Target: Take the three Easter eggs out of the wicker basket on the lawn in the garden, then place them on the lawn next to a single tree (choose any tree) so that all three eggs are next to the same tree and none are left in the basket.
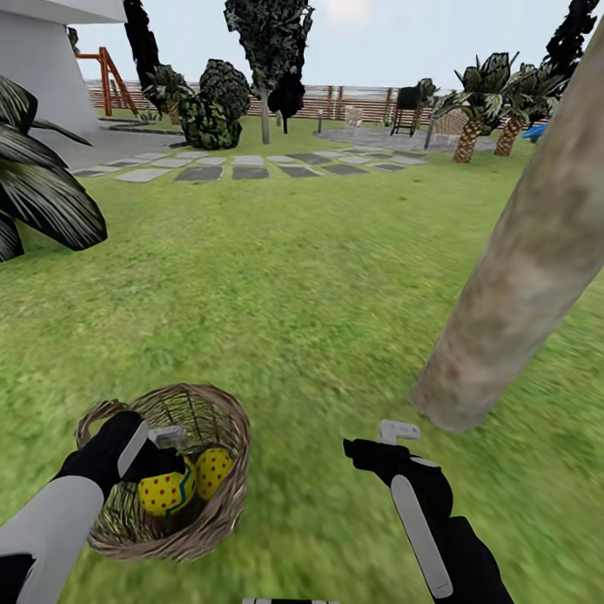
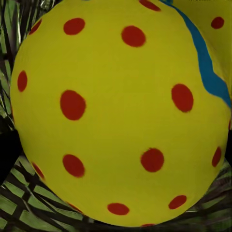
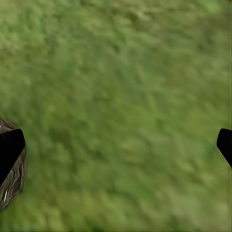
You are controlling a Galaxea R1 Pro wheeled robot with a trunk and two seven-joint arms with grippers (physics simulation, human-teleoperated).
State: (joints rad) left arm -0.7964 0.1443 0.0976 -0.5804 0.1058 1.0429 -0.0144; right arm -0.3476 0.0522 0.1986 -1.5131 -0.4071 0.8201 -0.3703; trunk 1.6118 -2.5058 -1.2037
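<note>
- While the left gripper [image 1: 168,438] reaches into the basket [image 1: 232,421] at an egg [image 1: 163,496], its grip can't be judged.
- Right gripper [image 1: 393,436] hovers over lawn [image 1: 294,293], fingers [image 3: 10,147] spread wide, near the tree [image 1: 521,266].

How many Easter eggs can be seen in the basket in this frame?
2. One egg with a blue-green zigzag lies under the left pincer inside the wicker basket; a second egg sits beside it. A third may be hidden beneath the arm.

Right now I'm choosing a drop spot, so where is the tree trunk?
In the head view the tree trunk leans up the right side, its base on the lawn just ahead of the right gripper, right of the basket.
</note>
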